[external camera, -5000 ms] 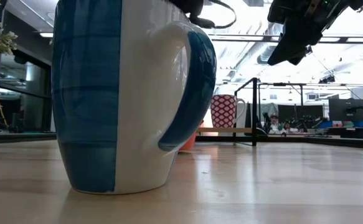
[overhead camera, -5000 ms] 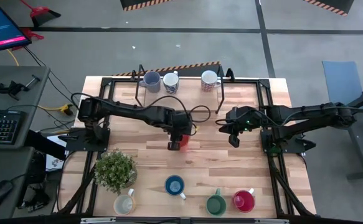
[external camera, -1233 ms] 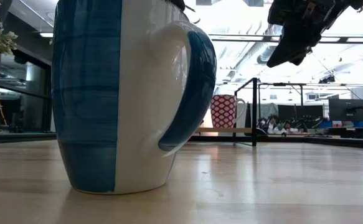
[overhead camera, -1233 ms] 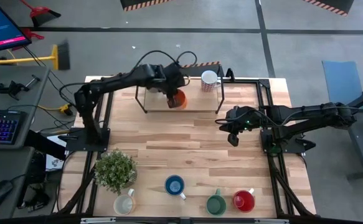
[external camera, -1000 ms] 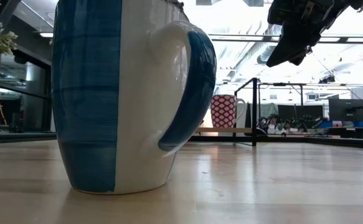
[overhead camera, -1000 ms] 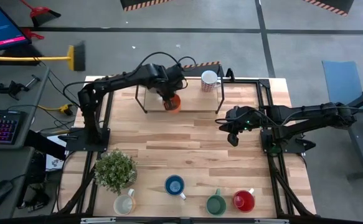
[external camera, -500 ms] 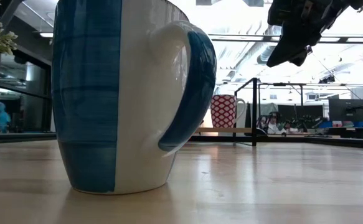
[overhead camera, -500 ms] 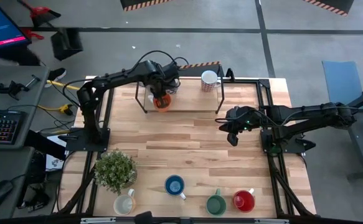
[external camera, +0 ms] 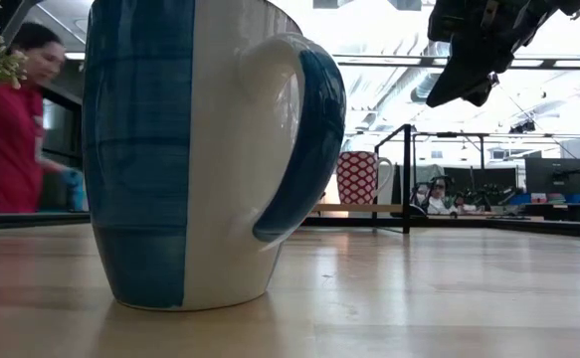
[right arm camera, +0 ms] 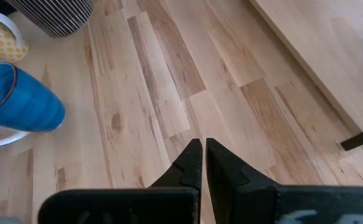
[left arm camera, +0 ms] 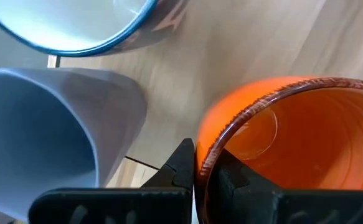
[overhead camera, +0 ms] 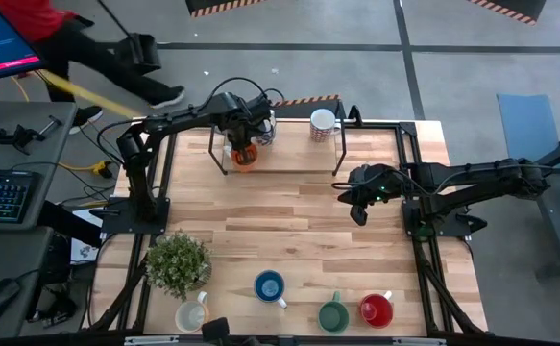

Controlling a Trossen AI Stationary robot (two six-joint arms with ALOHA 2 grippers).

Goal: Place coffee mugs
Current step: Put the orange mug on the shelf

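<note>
My left gripper is shut on an orange mug over the left end of the low shelf at the table's far edge. Right beside it stand a grey-blue mug and a blue-rimmed mug. A white patterned mug stands at the shelf's right end. Blue, green, red and cream mugs stand along the near edge. My right gripper hangs shut above the table right of centre, holding nothing. My left gripper pinches the orange mug's rim, one finger outside the wall and one inside. The fingers come from above, pointing down. The mug hangs mouth up; whether its base rests on the shelf, I cannot tell.
A potted green plant stands at the near left. The shelf's black metal frame rises at the far edge. Bare wood lies in the table's middle. A person in a red top walks past beyond the far left corner.
My left gripper has carried the orange mug from the table's middle to the shelf's left end, now shut on its rim, and has come close to the grey-blue mug. A person has walked into view beyond the far left corner.
</note>
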